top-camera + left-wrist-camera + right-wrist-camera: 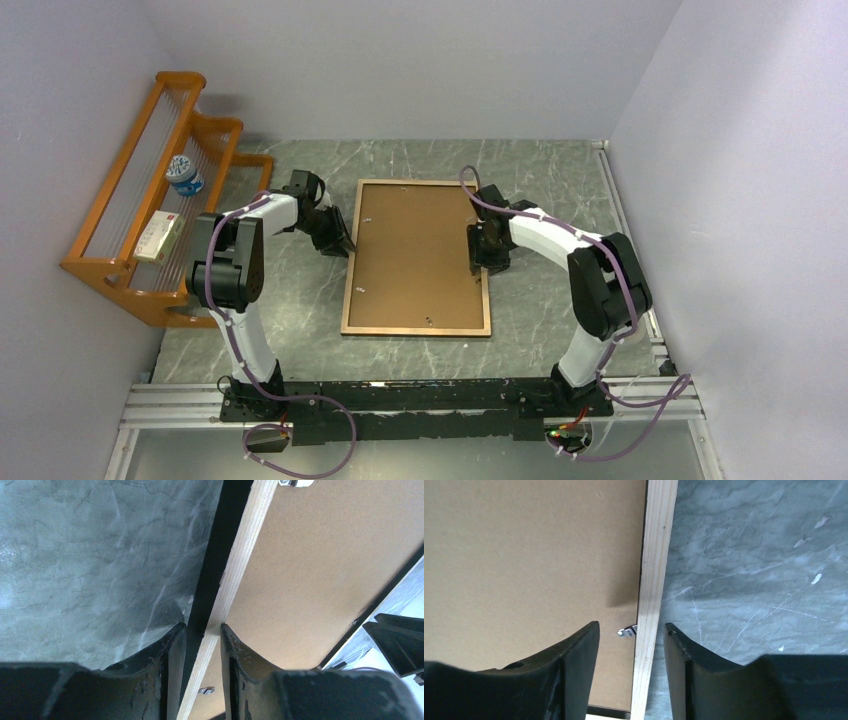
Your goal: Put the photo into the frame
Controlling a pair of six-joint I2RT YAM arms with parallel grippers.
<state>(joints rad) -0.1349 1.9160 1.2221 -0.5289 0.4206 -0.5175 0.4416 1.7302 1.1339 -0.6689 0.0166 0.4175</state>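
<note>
The frame (415,330) lies back-up on the marble table, its pale wood rails round a brown backing board (415,255). My left gripper (344,243) is opening at the frame's left rail (240,555), one finger on the black outer side and the other on the wood edge. My right gripper (487,262) stands open astride the right rail (656,555), with gaps on both sides (631,625). A small metal tab (626,631) sits by the rail on the board (524,555). The photo is hidden.
An orange wooden rack (150,200) stands at the far left with a small bottle (184,175) and a box (157,236) on it. Grey walls close in the table on the left, back and right. A metal strip (625,230) runs along the right edge.
</note>
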